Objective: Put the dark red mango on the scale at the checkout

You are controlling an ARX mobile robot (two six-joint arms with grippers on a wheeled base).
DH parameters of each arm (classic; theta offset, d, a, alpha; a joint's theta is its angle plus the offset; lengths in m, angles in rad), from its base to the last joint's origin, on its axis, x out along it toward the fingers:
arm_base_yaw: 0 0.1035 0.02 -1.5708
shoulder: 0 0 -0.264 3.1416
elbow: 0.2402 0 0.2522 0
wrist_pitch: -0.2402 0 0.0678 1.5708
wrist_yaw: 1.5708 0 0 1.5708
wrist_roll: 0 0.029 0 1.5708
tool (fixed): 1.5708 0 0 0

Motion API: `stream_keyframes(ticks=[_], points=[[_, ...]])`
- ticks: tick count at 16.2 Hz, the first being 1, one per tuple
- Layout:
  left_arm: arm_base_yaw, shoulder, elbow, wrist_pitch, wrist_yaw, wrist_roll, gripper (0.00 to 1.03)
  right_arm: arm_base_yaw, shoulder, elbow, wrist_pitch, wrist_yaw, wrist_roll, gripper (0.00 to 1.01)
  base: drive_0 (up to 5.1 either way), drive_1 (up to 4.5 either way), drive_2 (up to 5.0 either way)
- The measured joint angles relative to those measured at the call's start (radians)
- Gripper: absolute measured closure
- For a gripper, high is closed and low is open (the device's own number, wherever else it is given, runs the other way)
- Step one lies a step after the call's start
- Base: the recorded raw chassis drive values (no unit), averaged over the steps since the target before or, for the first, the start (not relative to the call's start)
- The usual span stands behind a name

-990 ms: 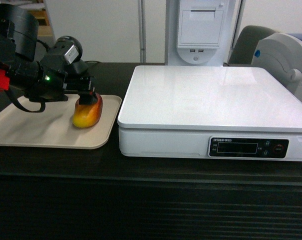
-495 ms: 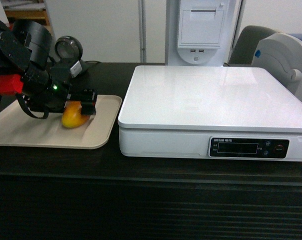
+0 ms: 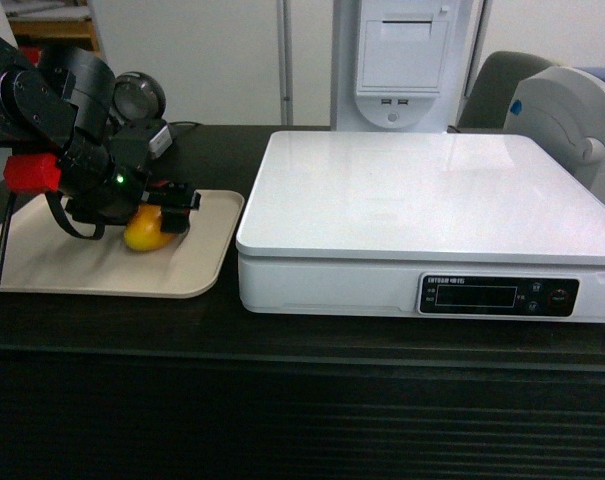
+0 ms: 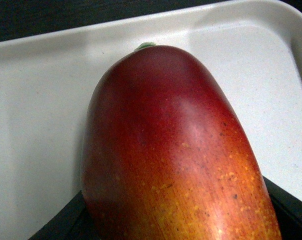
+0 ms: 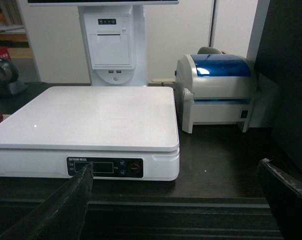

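My left gripper (image 3: 172,205) pinches the dark red mango (image 3: 147,228) on the beige tray (image 3: 102,262), not yet lifted; the right gripper (image 5: 178,200) hangs spread before the scale (image 5: 91,122).

The dark red mango (image 4: 175,150), glossy, red fading to orange-yellow, sits between the left gripper's fingers (image 3: 178,196), still on the tray. The scale (image 3: 422,200), white with a bare platter, stands close beside the tray on the dark checkout (image 3: 282,340).
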Motion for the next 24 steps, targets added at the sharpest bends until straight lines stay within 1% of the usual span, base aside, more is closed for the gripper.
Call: stream_keyframes(ticks=[1,2,4,5,6,8,9,10,11,12,13,15,17,19,21,24], points=[[0.002,-0.002,-0.010,0.024,0.000,-0.001,0.35,0.000,0.000,0.000,0.000,0.000,0.000,0.03,0.0,0.00,0.0],[0.005,-0.011,-0.028,0.036,0.004,-0.002,0.38,0.000,0.000,0.000,0.000,0.000,0.000,0.03,0.0,0.00,0.0],[0.008,-0.054,-0.097,0.076,0.013,-0.001,0.40,0.000,0.000,0.000,0.000,0.000,0.000,0.03,0.0,0.00,0.0],[0.011,-0.213,-0.257,0.203,0.034,0.003,0.41,0.000,0.000,0.000,0.000,0.000,0.000,0.03,0.0,0.00,0.0],[0.003,-0.412,-0.405,0.328,0.048,0.024,0.41,0.000,0.000,0.000,0.000,0.000,0.000,0.03,0.0,0.00,0.0],[-0.014,-0.580,-0.538,0.407,0.064,0.034,0.41,0.000,0.000,0.000,0.000,0.000,0.000,0.03,0.0,0.00,0.0],[-0.045,-0.716,-0.698,0.443,0.083,0.035,0.41,0.000,0.000,0.000,0.000,0.000,0.000,0.03,0.0,0.00,0.0],[-0.115,-0.881,-0.822,0.467,0.125,0.000,0.41,0.000,0.000,0.000,0.000,0.000,0.000,0.03,0.0,0.00,0.0],[-0.152,-0.911,-0.818,0.488,0.139,-0.016,0.41,0.000,0.000,0.000,0.000,0.000,0.000,0.03,0.0,0.00,0.0],[-0.182,-0.894,-0.806,0.484,0.136,-0.028,0.41,0.000,0.000,0.000,0.000,0.000,0.000,0.03,0.0,0.00,0.0],[-0.211,-0.855,-0.789,0.476,0.117,-0.037,0.41,0.000,0.000,0.000,0.000,0.000,0.000,0.03,0.0,0.00,0.0],[-0.266,-0.771,-0.741,0.456,0.102,-0.063,0.41,0.000,0.000,0.000,0.000,0.000,0.000,0.03,0.0,0.00,0.0],[-0.336,-0.689,-0.643,0.436,0.089,-0.089,0.41,0.000,0.000,0.000,0.000,0.000,0.000,0.03,0.0,0.00,0.0],[-0.403,-0.616,-0.534,0.404,0.088,-0.113,0.41,0.000,0.000,0.000,0.000,0.000,0.000,0.03,0.0,0.00,0.0],[-0.460,-0.531,-0.435,0.361,0.085,-0.135,0.41,0.000,0.000,0.000,0.000,0.000,0.000,0.03,0.0,0.00,0.0],[-0.512,-0.394,-0.284,0.280,0.068,-0.177,0.41,0.000,0.000,0.000,0.000,0.000,0.000,0.03,0.0,0.00,0.0]])
